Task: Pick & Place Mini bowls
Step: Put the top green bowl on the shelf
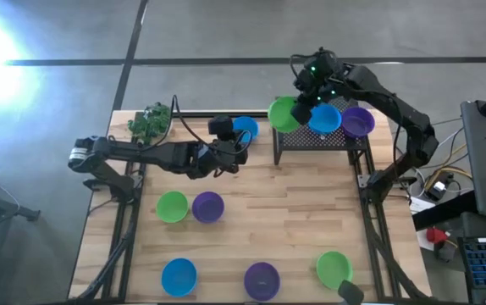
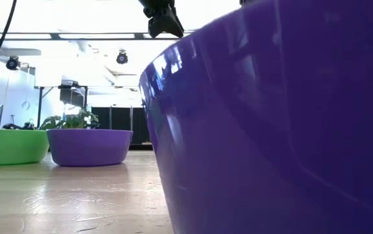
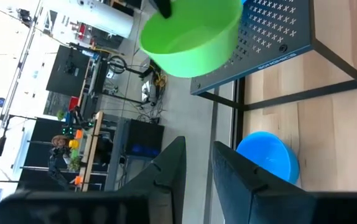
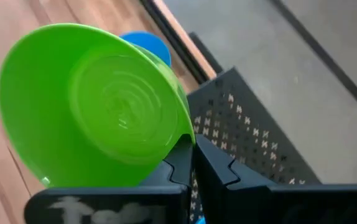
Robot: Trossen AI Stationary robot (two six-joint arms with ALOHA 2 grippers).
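While the right tool (image 1: 300,108) pinches the rim of a tilted green bowl (image 1: 284,114) above the far edge of the tabletop (image 1: 260,233), at the end of a black perforated rack (image 1: 319,138), a blue bowl (image 1: 325,118) and a purple bowl (image 1: 358,122) sit on that rack. The left tool (image 1: 236,151), its fingers narrowly parted and holding nothing, hovers beside another blue bowl (image 1: 245,128) near the far edge. Five more bowls lie nearer the front edge.

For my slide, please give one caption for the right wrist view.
Right claw pinches a green mini bowl by its rim beside the perforated black rack.
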